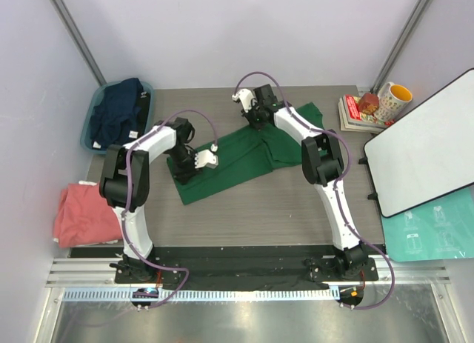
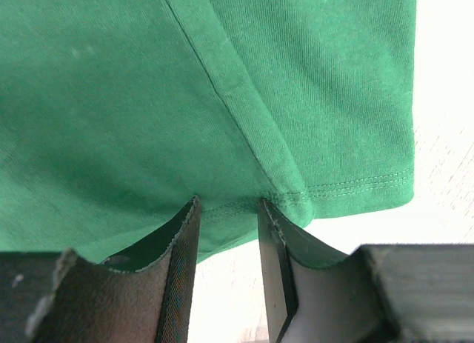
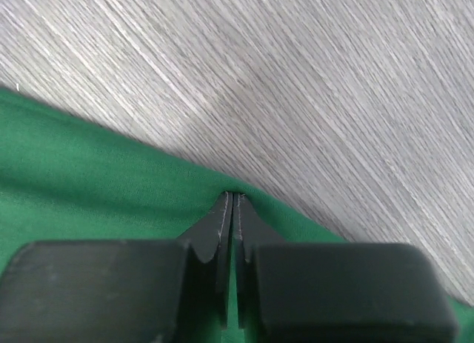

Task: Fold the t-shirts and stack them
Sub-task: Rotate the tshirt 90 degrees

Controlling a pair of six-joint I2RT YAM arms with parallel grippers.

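A dark green t-shirt (image 1: 237, 161) lies spread slantwise across the middle of the table. My left gripper (image 1: 183, 172) is at its near-left end. In the left wrist view that gripper (image 2: 228, 204) stands open, its fingertips (image 2: 191, 210) against the stitched hem of the green cloth (image 2: 148, 98). My right gripper (image 1: 255, 122) is at the shirt's far edge. In the right wrist view it (image 3: 233, 195) is shut on a pinched ridge of the green fabric (image 3: 89, 180). A navy t-shirt (image 1: 118, 113) fills the teal tub (image 1: 89, 132). A salmon-pink t-shirt (image 1: 85, 213) lies bunched at the table's left edge.
A stack of books (image 1: 355, 113) and a yellow-rimmed mug (image 1: 394, 98) stand at the back right corner. A white board (image 1: 426, 154) overhangs the right edge, with a teal sheet (image 1: 429, 235) below it. Grey walls close in the back and left.
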